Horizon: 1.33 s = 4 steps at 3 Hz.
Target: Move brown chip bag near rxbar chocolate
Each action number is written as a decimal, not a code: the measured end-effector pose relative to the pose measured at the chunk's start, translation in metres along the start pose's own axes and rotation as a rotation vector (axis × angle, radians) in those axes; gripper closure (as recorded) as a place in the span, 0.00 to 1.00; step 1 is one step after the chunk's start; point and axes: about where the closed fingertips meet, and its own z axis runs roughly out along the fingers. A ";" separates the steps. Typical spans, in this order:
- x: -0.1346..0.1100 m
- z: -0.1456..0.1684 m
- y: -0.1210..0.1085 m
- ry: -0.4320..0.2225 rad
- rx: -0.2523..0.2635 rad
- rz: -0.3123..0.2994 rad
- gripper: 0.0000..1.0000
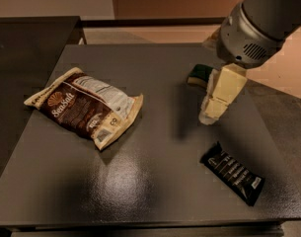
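Observation:
The brown chip bag (85, 106) lies flat on the left part of the dark table (155, 181), with its "Sea Salt" lettering up. The rxbar chocolate (233, 172), a slim black bar with white lettering, lies near the table's front right corner. My gripper (212, 113) hangs from the grey arm (258, 23) above the right half of the table. It is to the right of the bag and well above and behind the bar, touching neither and holding nothing.
A green-and-yellow sponge (200, 74) sits at the back right, partly hidden behind my gripper. A darker counter (21, 48) adjoins the table on the left. The floor shows beyond the right edge.

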 end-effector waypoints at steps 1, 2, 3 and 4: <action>-0.037 0.031 0.004 -0.075 -0.040 -0.034 0.00; -0.075 0.063 0.007 -0.131 -0.066 -0.059 0.00; -0.104 0.092 0.002 -0.168 -0.093 -0.050 0.00; -0.125 0.121 -0.006 -0.166 -0.123 -0.055 0.00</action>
